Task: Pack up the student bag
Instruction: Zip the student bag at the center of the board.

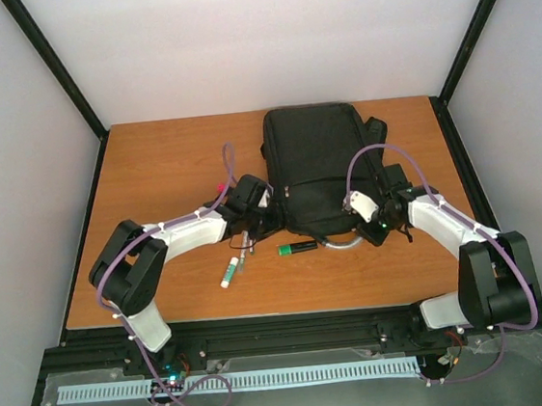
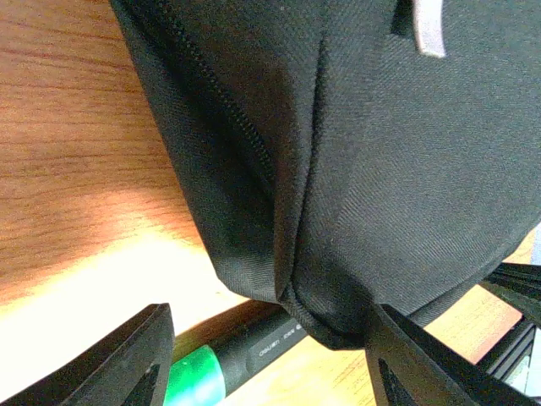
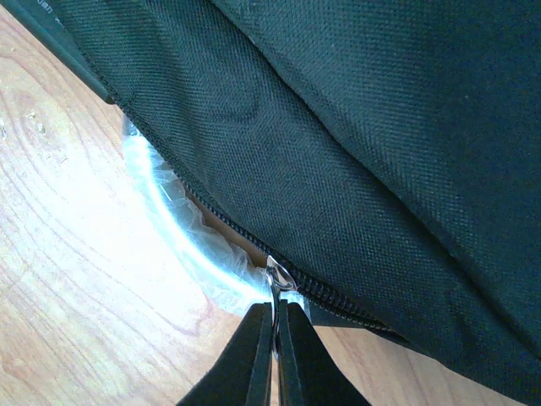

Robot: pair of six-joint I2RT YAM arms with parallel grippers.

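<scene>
The student bag (image 1: 315,164) is a black backpack lying flat at the middle of the table, its grey curved handle (image 1: 343,243) at the near end. My left gripper (image 1: 253,228) is at the bag's near left corner. In the left wrist view it (image 2: 266,368) is open, with the bag's corner (image 2: 338,313) between the fingers and against the right-hand one. My right gripper (image 1: 374,223) is at the near right corner. It (image 3: 275,330) is shut on the metal zipper pull (image 3: 279,277) of the bag's zip (image 3: 338,298).
A black marker with a green cap (image 1: 296,248) lies just in front of the bag, under the left gripper (image 2: 228,364). A white pen (image 1: 230,271) lies nearer the left arm. The handle's clear plastic wrap (image 3: 173,224) is beside the zipper pull.
</scene>
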